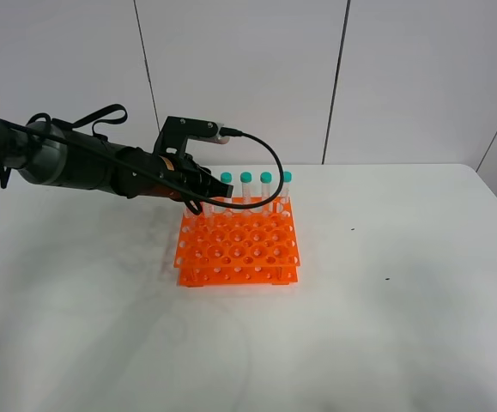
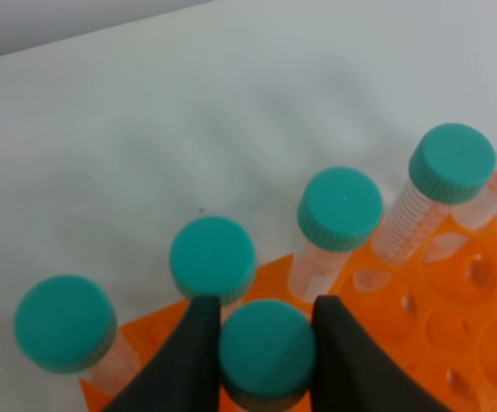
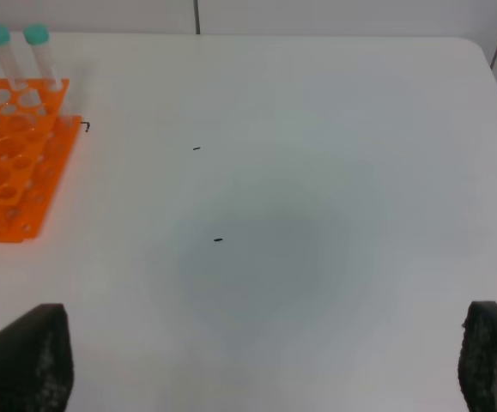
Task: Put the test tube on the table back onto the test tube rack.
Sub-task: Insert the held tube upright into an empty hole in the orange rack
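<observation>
The orange test tube rack (image 1: 239,245) stands mid-table on the white table (image 1: 403,283). Several teal-capped tubes (image 1: 266,178) stand upright in its back row. My left gripper (image 1: 203,197) hovers over the rack's back left corner. In the left wrist view its black fingers (image 2: 192,360) press both sides of the teal cap of a test tube (image 2: 265,354), upright in the row just in front of the back-row tubes (image 2: 341,206); its lower part is hidden. My right gripper (image 3: 265,352) is open over bare table, out of the exterior view.
The rack (image 3: 8,172) with two tubes (image 3: 35,36) lies off to one side in the right wrist view. Small dark specks (image 3: 218,239) mark the tabletop. The table's back edge (image 1: 488,184) and a grey panelled wall lie behind.
</observation>
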